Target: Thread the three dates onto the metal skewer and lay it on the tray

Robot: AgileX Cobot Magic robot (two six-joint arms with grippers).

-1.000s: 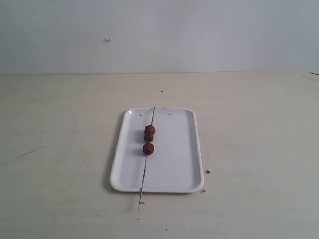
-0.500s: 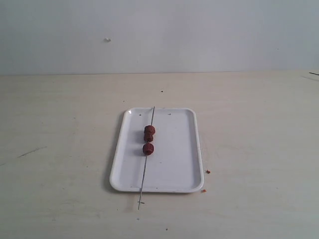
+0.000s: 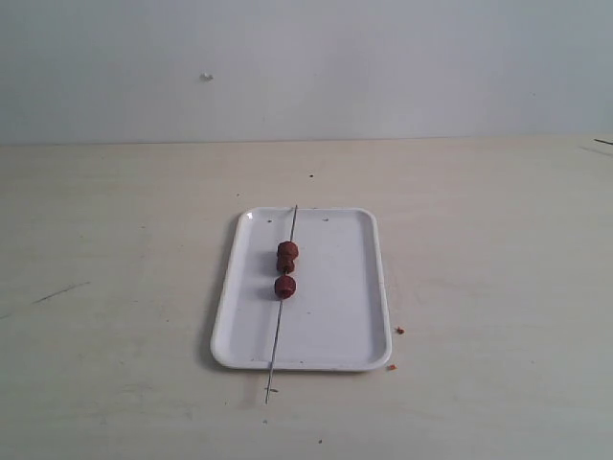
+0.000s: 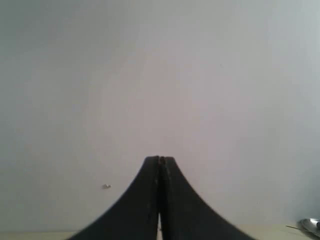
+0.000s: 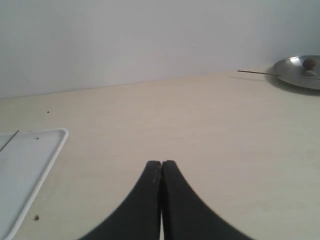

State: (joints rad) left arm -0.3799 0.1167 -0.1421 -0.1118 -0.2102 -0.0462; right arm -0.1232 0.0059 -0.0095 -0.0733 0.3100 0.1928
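Dates (image 3: 285, 264), three of them, are sitting threaded on the metal skewer (image 3: 278, 331), two touching and the third just apart. The skewer is lying on the tray (image 3: 345, 326), so we are judging the task as good as done. Both tools are hanging pulled back, outside the exterior view. The left gripper (image 4: 160, 161) is showing its jaws pressed together on nothing and is facing only a bare wall. The right gripper (image 5: 161, 163) is likewise clenched and empty, and is looking low across the table. Ahead of the right gripper, and off toward the other arm's side, a corner of the tray (image 5: 30, 165) is showing with the skewer's end (image 5: 9, 141) over its rim. We are therefore taking the right arm as the one with the tray in sight, though we cannot tell which arm is nearer. The skewer's long axis is running along the tray's long side, on the half toward the left arm. Its near end is sticking out past the rim over the table, so any tidying would be calling for a push along that axis. Further off from the right gripper, away from the tray, a metal dish (image 5: 300, 75) is standing.
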